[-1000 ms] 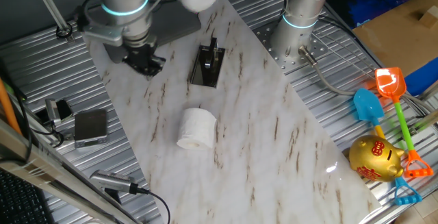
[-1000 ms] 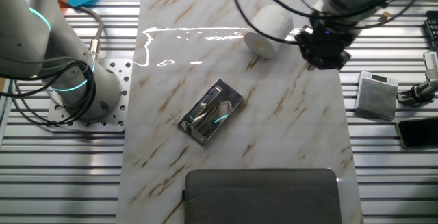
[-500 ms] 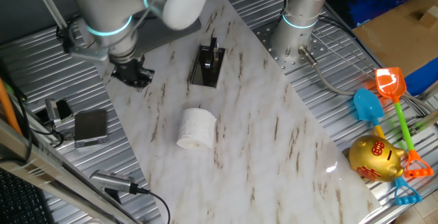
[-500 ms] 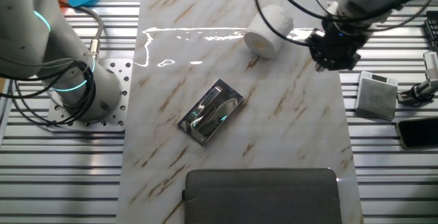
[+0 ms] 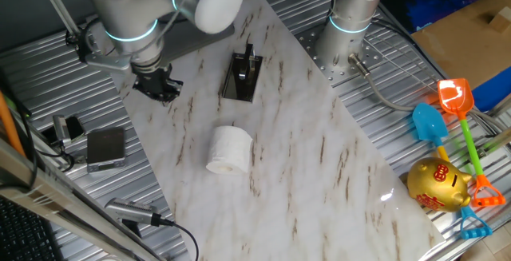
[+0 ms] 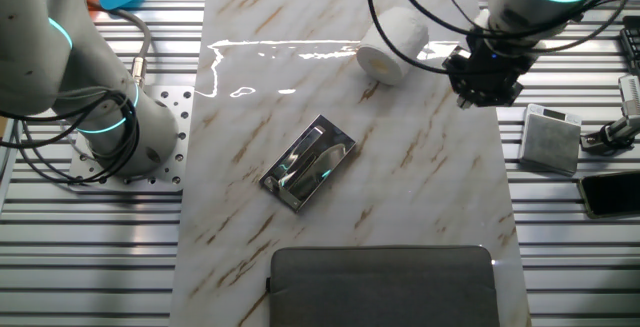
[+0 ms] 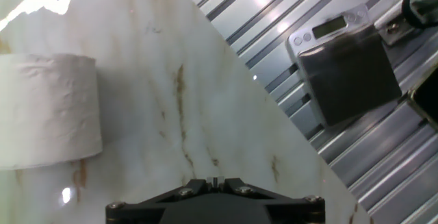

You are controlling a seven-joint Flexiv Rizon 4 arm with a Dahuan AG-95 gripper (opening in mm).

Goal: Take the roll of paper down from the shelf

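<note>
The white roll of paper [image 5: 230, 149] lies on its side on the marble tabletop, off the shelf; it also shows in the other fixed view [image 6: 392, 44] and at the left of the hand view [image 7: 44, 111]. The black shelf [image 5: 242, 76] stands alone mid-table, with nothing on it [image 6: 308, 162]. My gripper [image 5: 158, 88] hovers near the marble's edge, apart from the roll [image 6: 483, 89]. In the hand view its fingertips [image 7: 215, 181] are together with nothing between them.
A grey digital scale [image 5: 105, 148] sits on the ribbed metal beside the marble, close to the gripper [image 7: 345, 66]. A grey mat [image 6: 385, 287] lies at one table end. A second arm's base [image 5: 347, 29] and toys, including a gold piggy bank [image 5: 437, 183], stand on the other side.
The gripper has moved away from the shelf toward the marble's edge near the scale, then nearly stopped. The roll and the shelf have not moved.
</note>
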